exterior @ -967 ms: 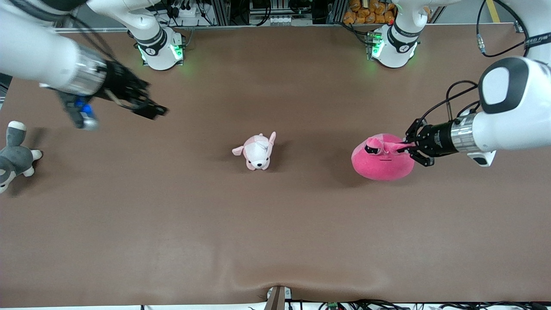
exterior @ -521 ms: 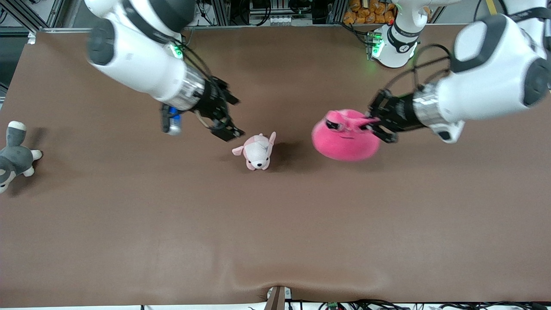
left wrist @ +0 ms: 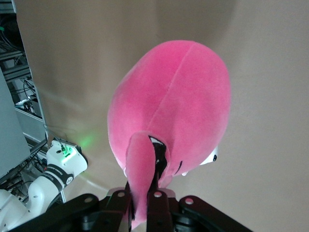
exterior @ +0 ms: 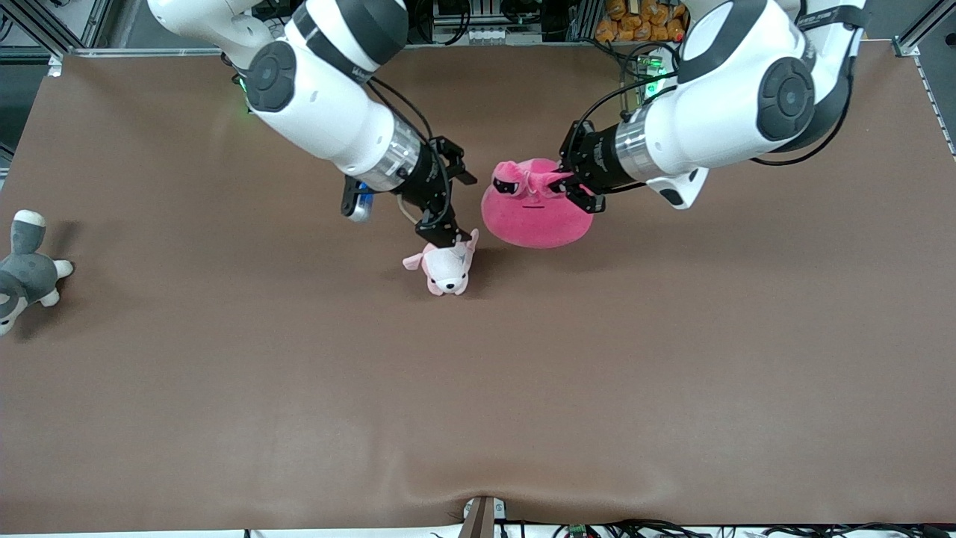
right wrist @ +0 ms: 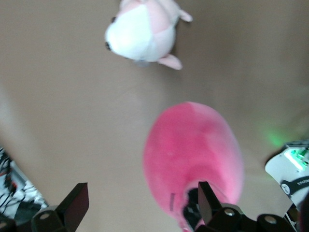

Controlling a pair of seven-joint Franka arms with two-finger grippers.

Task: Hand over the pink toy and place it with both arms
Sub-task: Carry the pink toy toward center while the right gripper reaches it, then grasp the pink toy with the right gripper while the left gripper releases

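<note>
— Where was the pink toy (exterior: 532, 213) when you looked?

— Up in the air over the middle of the brown desk (exterior: 672, 359), hanging from the left gripper (exterior: 562, 187). Its fingers (left wrist: 155, 200) were clamped together on 1 of the toy's small ears, and the round body sagged below them. In the left wrist view the ear ran straight down into the black fingers.

— And the other arm?

— The right gripper (exterior: 448, 202) was just beside the toy, over the desk, its 2 fingers (right wrist: 75, 203) spread wide apart with nothing between them. From the right wrist view the pink toy (right wrist: 193, 154) sat behind the right-hand one of those open fingers but I couldn't tell whether they touched it.

— Anything else on the desk?

— A small pale pink-and-white puppy plush (exterior: 445, 267) lay on the desk under the right gripper's lower fingertip, nearer the front camera than the pink toy. A grey-and-white plush animal (exterior: 26, 269) lay at the right arm's end of the desk, well apart from both
</note>
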